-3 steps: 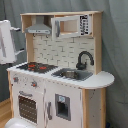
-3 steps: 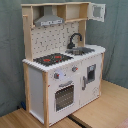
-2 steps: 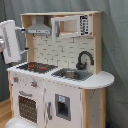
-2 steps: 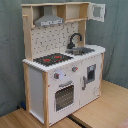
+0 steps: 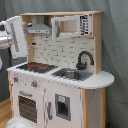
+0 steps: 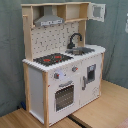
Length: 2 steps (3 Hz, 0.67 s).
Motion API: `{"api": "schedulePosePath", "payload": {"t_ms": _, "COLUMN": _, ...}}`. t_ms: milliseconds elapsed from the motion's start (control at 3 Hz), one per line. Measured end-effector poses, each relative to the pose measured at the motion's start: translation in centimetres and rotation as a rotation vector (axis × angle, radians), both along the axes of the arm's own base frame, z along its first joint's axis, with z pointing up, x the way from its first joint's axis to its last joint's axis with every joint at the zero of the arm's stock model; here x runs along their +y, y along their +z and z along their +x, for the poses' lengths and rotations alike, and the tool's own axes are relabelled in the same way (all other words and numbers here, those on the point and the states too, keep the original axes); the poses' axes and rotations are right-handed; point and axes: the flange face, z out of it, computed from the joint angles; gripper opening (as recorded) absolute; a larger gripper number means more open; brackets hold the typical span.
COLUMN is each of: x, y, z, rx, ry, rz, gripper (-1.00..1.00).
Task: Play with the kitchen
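Observation:
The kitchen (image 5: 60,85) is a white and light-wood toy unit seen in both exterior views. It has a black-red stovetop (image 5: 34,66), a black faucet (image 5: 84,59) over a sink (image 5: 72,75), a grey hood (image 5: 40,29), an oven door (image 6: 64,96) and knobs (image 6: 65,73). In the first exterior view my gripper (image 5: 16,36), the white end of the arm, hangs at the first exterior view's left edge, beside the hood and above the stovetop's left end. It touches nothing that I can see. The second exterior view does not show the arm.
A grey-green curtain hangs behind the kitchen (image 6: 60,75). The unit stands on a wooden surface (image 6: 100,112) with a seam in front. A white rounded shape (image 5: 20,123) sits at the bottom left of the first exterior view.
The white arm end has shifted a little to the right, closer to the hood. The kitchen looks unchanged.

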Motion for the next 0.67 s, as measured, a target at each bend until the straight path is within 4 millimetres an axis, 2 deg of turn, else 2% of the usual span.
{"api": "schedulePosePath", "payload": {"t_ms": 667, "x": -1.7, "y": 1.7, "z": 2.7, "rx": -0.024, "ry": 0.104, "rz": 0.02, "gripper": 1.0}}
